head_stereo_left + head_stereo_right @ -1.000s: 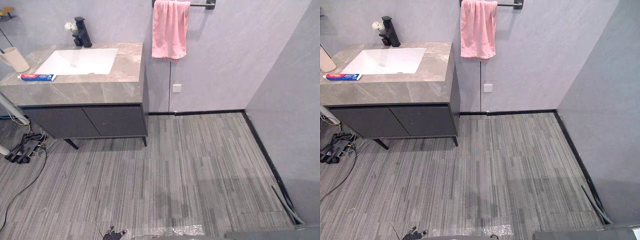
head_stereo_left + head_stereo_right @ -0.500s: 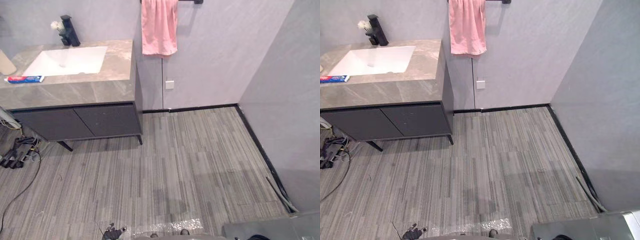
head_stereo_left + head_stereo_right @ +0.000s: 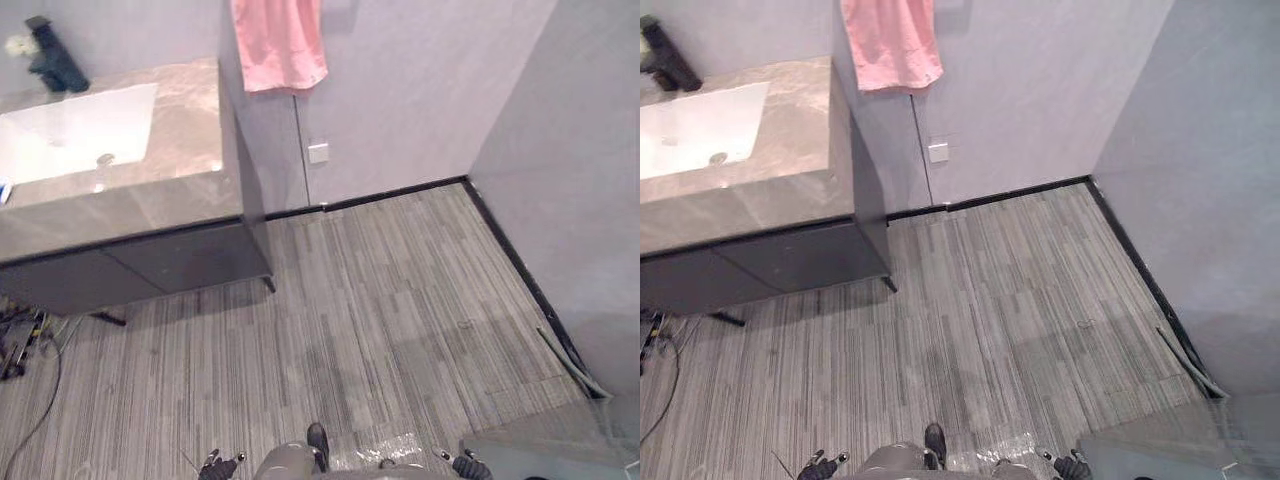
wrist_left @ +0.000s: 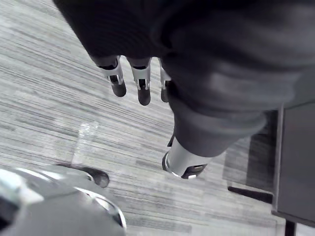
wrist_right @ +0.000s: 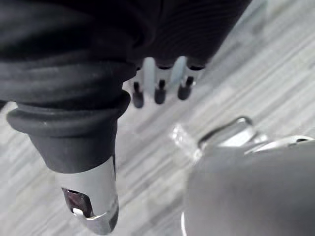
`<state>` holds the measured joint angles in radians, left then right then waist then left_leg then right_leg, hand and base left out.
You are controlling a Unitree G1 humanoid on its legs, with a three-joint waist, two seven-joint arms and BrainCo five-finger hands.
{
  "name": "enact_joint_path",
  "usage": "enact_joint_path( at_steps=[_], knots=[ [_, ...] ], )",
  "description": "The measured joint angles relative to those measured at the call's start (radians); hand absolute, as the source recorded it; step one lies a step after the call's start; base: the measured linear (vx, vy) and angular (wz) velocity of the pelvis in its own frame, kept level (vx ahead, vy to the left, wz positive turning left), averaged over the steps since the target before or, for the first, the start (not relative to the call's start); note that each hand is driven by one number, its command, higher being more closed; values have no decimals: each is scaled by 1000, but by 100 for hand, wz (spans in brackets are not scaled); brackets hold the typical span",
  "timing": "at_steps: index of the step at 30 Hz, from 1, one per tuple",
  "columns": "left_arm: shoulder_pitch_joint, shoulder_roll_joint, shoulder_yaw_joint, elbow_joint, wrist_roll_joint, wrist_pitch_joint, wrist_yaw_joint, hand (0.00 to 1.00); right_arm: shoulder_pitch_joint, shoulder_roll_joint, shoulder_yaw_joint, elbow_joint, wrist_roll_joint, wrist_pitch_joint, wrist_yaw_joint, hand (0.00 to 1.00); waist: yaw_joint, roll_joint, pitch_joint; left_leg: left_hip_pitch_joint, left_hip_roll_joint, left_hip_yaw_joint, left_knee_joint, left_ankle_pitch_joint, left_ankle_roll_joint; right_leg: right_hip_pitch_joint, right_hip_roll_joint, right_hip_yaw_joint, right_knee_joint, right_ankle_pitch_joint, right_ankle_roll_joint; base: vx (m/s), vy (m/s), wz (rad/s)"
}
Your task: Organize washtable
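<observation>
Washtable (image 3: 190, 120) stood well apart from both hands, and part of its grey stone top was out of view. White sink (image 3: 75, 130) was set into that top, black faucet (image 3: 55, 65) stood behind the sink, and dark cabinet (image 3: 150, 265) sat beneath. Pink towel (image 3: 278, 45) hung on the wall just beside the washtable's rear corner, with wall socket (image 3: 318, 152) lower on the same wall, near the washtable's side.

Left hand (image 4: 142, 83) hung over striped floor (image 3: 380, 300), clear of the washtable, fingers straight and holding nothing. Right hand (image 5: 158, 81) hung likewise, fingers relaxed and empty.

Assessment: only the end of the toothpaste tube could be made out as an item to be tidied on the visible part of the top.

Principal risk: a reach begun from this stance would fall short, because the washtable lay off to one side and too far away.

Secondary risk: a closing move on a poor line could strike the cabinet's corner or snag the towel, because so little of the washtable was in sight
</observation>
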<state>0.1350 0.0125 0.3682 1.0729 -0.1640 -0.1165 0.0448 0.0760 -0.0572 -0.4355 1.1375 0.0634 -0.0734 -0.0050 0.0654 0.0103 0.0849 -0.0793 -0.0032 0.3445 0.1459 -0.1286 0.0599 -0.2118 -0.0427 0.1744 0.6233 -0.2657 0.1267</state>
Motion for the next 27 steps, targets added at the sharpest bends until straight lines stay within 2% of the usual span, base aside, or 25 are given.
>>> enact_joint_path(
  at_steps=[1,2,3,4,6,8,9,10,11,12,13,15,16,17,19,20,21,23,24,25,27],
  knots=[
    [-12,3,-29,0,0,0,0,0,1,-4,3,-11,7,-6,4,0,-9,5,11,53,-5,13,-6,-18,7,-48,-18,-58,143,-7,-18,314,151,-46],
    [-26,8,-48,0,0,0,0,0,0,-11,7,-18,7,-7,7,0,-13,9,21,93,-7,20,-14,-27,8,-68,-33,-94,192,-22,-44,287,159,-33],
    [-42,19,-75,-2,1,-3,-1,0,-3,-23,24,-23,6,-7,6,0,-23,28,30,154,-7,32,-46,-36,1,-96,-50,-157,190,-39,-72,318,175,-29],
    [-54,22,-88,-7,5,-8,-2,0,-8,-27,55,-24,6,-8,6,0,-31,25,28,195,-6,44,-81,-42,-9,-119,-43,-183,104,-37,-70,245,119,-24],
    [-80,32,-101,-7,10,-17,-1,0,-16,-28,82,-24,7,-11,3,0,-37,14,26,213,-4,56,-105,-53,-28,-155,-24,-171,-70,-7,-56,263,33,-17],
    [-91,31,-105,-3,13,-22,0,0,-39,-30,94,-23,27,-7,-4,0,-51,15,29,224,12,71,-106,-75,-65,-208,2,-141,-301,133,-73,401,-47,-26],
    [-87,29,-117,-2,19,-21,1,0,-41,-29,102,-26,55,-8,-13,0,-55,18,34,242,26,73,-101,-90,-91,-210,12,-134,-399,226,-79,316,-72,-23],
    [-84,30,-125,-2,19,-21,1,0,-37,-28,110,-29,67,-8,-16,0,-56,16,35,255,29,70,-98,-98,-104,-209,14,-132,-434,265,-77,426,-128,-15],
    [-81,30,-131,-2,19,-21,1,0,-20,-29,136,-52,91,-8,-17,0,-55,5,34,291,34,65,-93,-118,-138,-208,18,-126,-439,352,-95,496,-196,-19],
    [-83,21,-131,-2,20,-22,1,0,-8,-39,164,-102,94,-11,-18,0,-52,23,32,319,62,59,-90,-130,-163,-216,44,-133,-372,385,-103,523,-222,-21],
    [-81,18,-133,-2,22,-22,0,0,-6,-40,176,-127,95,-16,-17,0,-54,32,32,319,76,53,-82,-123,-182,-227,54,-137,-336,367,-117,533,-256,-18],
    [-107,-3,-134,-5,28,-24,1,0,-16,-40,225,-207,96,-38,-17,0,-61,29,34,309,103,2,-18,-85,-231,-248,62,-153,-221,264,-147,481,-305,18],
    [-118,-16,-138,-8,22,-25,2,0,-17,-39,250,-231,95,-42,-17,0,-75,27,34,276,130,-51,85,-77,-220,-225,54,-184,-183,218,-164,373,-291,52],
    [-119,-20,-143,-15,19,-26,2,0,-16,-39,264,-242,95,-42,-17,0,-80,23,34,258,142,-78,145,-68,-207,-204,48,-203,-174,197,-169,280,-222,67],
    [-116,-33,-158,-47,-2,-29,7,0,-2,-39,314,-293,93,-48,-17,0,-75,-11,34,181,170,-126,352,0,-183,-132,17,-238,-177,151,-188,305,-257,81],
    [-115,-35,-185,-89,-6,-28,18,0,6,-37,329,-360,93,-54,-18,0,-76,-23,35,114,197,-125,439,-12,-176,-92,-5,-278,-203,133,-194,257,-258,97],
    [-114,-36,-203,-123,-17,-28,26,0,22,-38,331,-398,93,-57,-19,0,-77,-28,33,88,203,-127,454,-22,-165,-78,-14,-299,-213,125,-195,132,-184,126],
    [-97,-38,-290,-287,-75,-42,53,0,68,-49,332,-555,105,-78,-42,0,-76,-31,33,-15,175,-143,395,-67,-154,-39,-54,-388,-229,98,-188,99,-139,137],
    [-74,-38,-331,-400,-84,-59,70,0,75,-58,331,-615,113,-81,-52,0,-74,-29,30,-56,131,-158,316,-78,-157,-25,-71,-430,-239,88,-181,98,-79,140],
    [-53,-41,-367,-516,-90,-72,92,0,72,-62,324,-663,128,-92,-65,0,-67,-22,27,-99,63,-192,193,-73,-161,-2,-80,-473,-270,78,-174,113,-25,115],
    [-41,-55,-379,-625,-89,-87,120,0,66,-60,313,-711,129,-106,-88,0,-50,5,22,-124,0,-239,73,-39,-159,25,-72,-502,-309,82,-166,99,26,62]
  ],
)
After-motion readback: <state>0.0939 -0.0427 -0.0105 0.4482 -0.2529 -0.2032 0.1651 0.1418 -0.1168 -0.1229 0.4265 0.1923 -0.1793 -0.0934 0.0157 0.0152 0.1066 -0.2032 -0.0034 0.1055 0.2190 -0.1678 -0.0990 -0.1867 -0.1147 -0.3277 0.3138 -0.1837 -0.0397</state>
